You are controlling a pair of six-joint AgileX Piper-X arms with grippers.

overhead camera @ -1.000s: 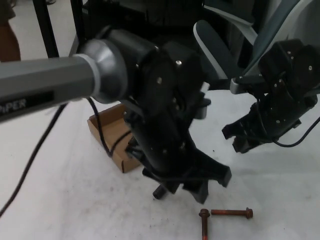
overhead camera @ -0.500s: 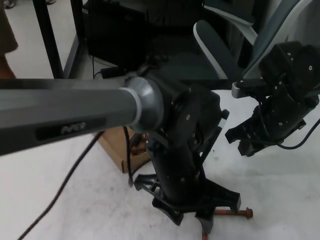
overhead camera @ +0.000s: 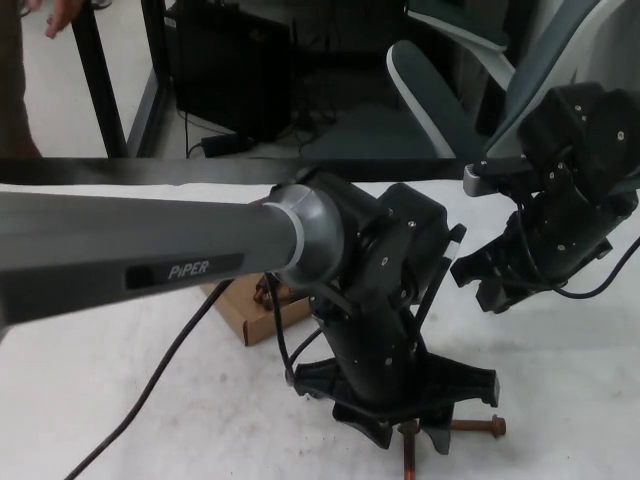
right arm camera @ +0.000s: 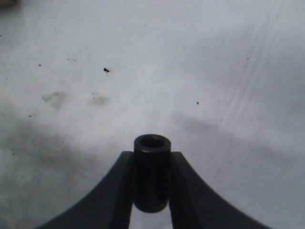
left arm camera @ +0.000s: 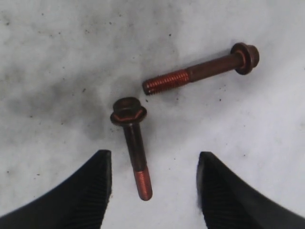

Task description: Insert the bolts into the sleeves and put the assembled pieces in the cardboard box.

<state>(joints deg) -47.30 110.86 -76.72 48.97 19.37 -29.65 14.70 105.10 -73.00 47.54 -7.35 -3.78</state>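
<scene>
Two rust-coloured bolts lie on the white bench. One bolt (left arm camera: 135, 152) lies between the fingers of my open left gripper (left arm camera: 155, 186), head pointing away. The other bolt (left arm camera: 200, 69) lies crosswise just beyond it. In the high view my left gripper (overhead camera: 410, 435) hangs low over the nearer bolt (overhead camera: 408, 462), with the second bolt (overhead camera: 478, 425) to its right. My right gripper (right arm camera: 152, 160) is shut on a black sleeve (right arm camera: 151, 179), its bore facing outward; it hovers above the bench at the right (overhead camera: 492, 290). The cardboard box (overhead camera: 250, 318) sits behind the left arm.
Rust-coloured pieces (overhead camera: 266, 293) show inside the box. A black cable (overhead camera: 170, 365) trails across the bench on the left. A chair (overhead camera: 440, 95) and a black frame (overhead camera: 95, 70) stand beyond the bench's far edge.
My left arm has swung from beside the box to the right and forward, lowering its open gripper over the bolts. The right gripper has barely moved.
</scene>
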